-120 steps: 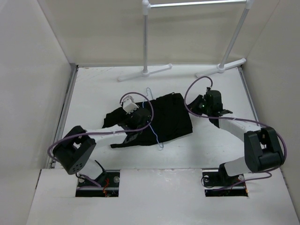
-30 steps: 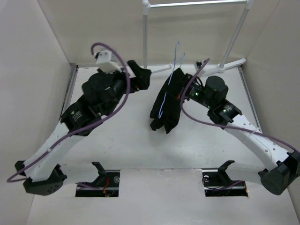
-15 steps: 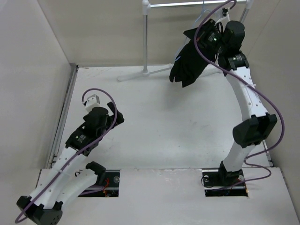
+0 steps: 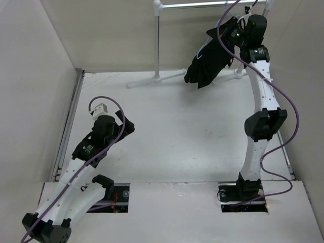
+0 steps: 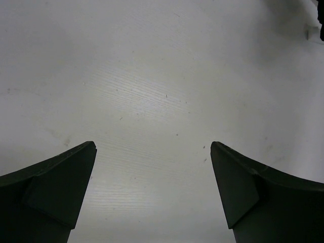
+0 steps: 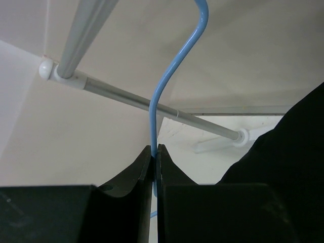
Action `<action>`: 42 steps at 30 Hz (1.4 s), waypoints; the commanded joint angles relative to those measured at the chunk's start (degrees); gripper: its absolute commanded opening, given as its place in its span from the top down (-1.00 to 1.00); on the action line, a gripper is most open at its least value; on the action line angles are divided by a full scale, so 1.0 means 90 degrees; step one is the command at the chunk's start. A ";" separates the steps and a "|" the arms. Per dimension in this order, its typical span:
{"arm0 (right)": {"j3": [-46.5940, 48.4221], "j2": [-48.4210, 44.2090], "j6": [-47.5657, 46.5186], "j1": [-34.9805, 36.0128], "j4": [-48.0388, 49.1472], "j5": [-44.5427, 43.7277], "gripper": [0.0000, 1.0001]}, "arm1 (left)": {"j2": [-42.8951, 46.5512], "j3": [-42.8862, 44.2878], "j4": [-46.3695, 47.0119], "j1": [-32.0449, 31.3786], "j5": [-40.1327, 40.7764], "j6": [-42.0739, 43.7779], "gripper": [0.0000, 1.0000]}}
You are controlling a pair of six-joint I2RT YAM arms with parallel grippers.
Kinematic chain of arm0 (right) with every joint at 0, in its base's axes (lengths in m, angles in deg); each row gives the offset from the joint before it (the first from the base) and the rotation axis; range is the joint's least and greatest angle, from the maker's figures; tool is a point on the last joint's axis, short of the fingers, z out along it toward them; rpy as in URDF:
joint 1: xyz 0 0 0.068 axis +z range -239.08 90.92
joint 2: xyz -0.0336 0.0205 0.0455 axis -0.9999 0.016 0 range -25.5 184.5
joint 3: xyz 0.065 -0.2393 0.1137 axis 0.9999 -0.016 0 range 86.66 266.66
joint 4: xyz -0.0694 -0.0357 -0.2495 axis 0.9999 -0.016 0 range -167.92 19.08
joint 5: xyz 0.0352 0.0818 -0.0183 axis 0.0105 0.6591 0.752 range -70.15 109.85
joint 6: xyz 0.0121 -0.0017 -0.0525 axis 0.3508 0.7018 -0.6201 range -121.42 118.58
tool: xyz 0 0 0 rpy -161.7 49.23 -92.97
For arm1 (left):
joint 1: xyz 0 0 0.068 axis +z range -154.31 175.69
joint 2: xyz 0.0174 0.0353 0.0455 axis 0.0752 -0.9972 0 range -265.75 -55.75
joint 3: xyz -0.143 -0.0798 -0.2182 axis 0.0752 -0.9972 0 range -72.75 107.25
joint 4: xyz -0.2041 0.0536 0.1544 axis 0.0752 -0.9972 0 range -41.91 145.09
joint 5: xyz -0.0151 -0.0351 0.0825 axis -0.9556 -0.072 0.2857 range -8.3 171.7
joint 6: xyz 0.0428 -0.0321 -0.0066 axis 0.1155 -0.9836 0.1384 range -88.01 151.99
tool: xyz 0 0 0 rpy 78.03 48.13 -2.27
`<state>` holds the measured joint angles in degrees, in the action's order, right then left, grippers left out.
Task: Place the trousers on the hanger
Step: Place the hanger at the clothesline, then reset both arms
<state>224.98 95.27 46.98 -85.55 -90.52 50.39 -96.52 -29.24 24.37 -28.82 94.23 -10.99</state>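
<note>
The black trousers (image 4: 210, 61) hang draped over the pale blue wire hanger (image 6: 163, 96), held high at the back right beside the rack's rail (image 4: 202, 4). My right gripper (image 4: 239, 26) is shut on the hanger's neck just under its hook. In the right wrist view its jaws (image 6: 154, 152) pinch the blue wire, the hook curves up past the rail (image 6: 86, 30), and black cloth (image 6: 291, 152) fills the right side. My left gripper (image 4: 130, 127) stands open over bare table at the left, with nothing between its fingers (image 5: 50, 177).
The white garment rack has a left post (image 4: 157, 40) and feet (image 4: 154, 79) at the back of the table, and a right post (image 4: 255, 38) close to my right arm. White walls close in the table on three sides.
Within the last few seconds my right arm lifted the hanger with the trousers off the table up to the rail. My left arm drew back to the near left, open.
</note>
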 commanded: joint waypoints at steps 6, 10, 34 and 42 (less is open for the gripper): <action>0.0345 0.0048 0.0111 -0.0348 0.0351 0.0180 0.95 | -0.0362 -0.0010 0.0630 0.0297 -0.0347 0.0010 -1.00; -0.0542 -0.0342 -0.0055 -0.0329 0.0604 0.0093 0.94 | -0.0469 -0.0020 0.0737 0.0316 -0.0367 -0.0019 -1.00; -0.3491 -0.2977 -0.0436 -0.0505 0.1161 -0.1068 -1.00 | -0.1074 0.0799 0.0504 0.0473 -0.0309 0.0039 -1.00; -0.8107 -0.6052 -0.0320 -0.0388 0.1084 -0.4007 -1.00 | -0.1699 0.1338 0.0376 0.0073 -0.0006 0.0225 -1.00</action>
<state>161.62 46.11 43.88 -89.73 -80.44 26.87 -110.82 -19.47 28.26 -26.40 92.40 -10.25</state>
